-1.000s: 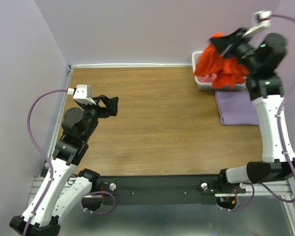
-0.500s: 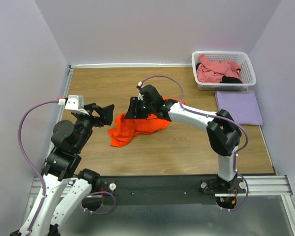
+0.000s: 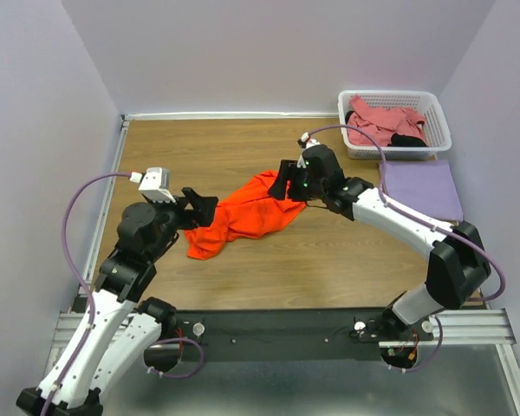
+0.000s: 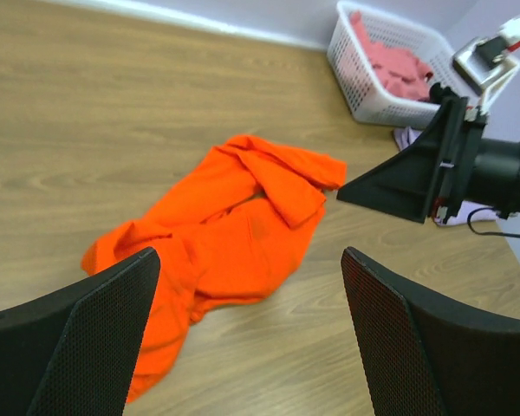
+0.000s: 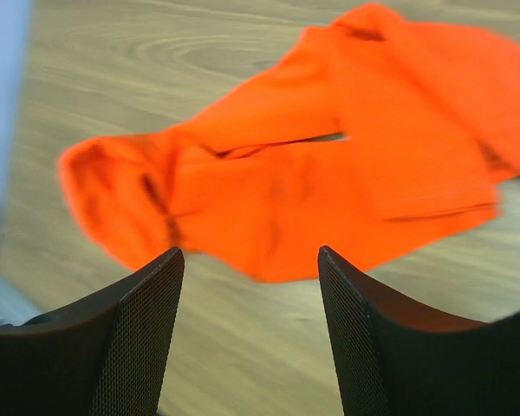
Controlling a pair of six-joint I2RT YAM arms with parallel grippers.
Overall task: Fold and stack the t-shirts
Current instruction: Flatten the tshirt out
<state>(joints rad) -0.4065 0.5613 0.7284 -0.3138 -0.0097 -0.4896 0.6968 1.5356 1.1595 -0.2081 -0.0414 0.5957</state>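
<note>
The bright orange t-shirt (image 3: 243,217) lies crumpled in the middle of the wooden table, loose, with no gripper on it. At its left edge my left gripper (image 3: 201,210) stands open, and the left wrist view shows the orange t-shirt (image 4: 234,225) spread ahead of the wide, empty left gripper (image 4: 247,321). My right gripper (image 3: 283,182) hovers open over the shirt's upper right end. In the right wrist view the right gripper (image 5: 251,329) holds nothing, and the orange t-shirt (image 5: 329,182) lies beyond its tips. A folded lavender t-shirt (image 3: 420,191) lies flat at the right.
A white lattice basket (image 3: 390,154) at the back right holds the dusty pink t-shirt (image 3: 381,121) and a bit of black cloth (image 3: 407,139). Walls close the table on the left, back and right. The basket (image 4: 364,95) also appears behind my right arm.
The right gripper carried the orange t-shirt from above the basket to the table's middle, let it go and drew back right. The left gripper moved closer to the shirt.
</note>
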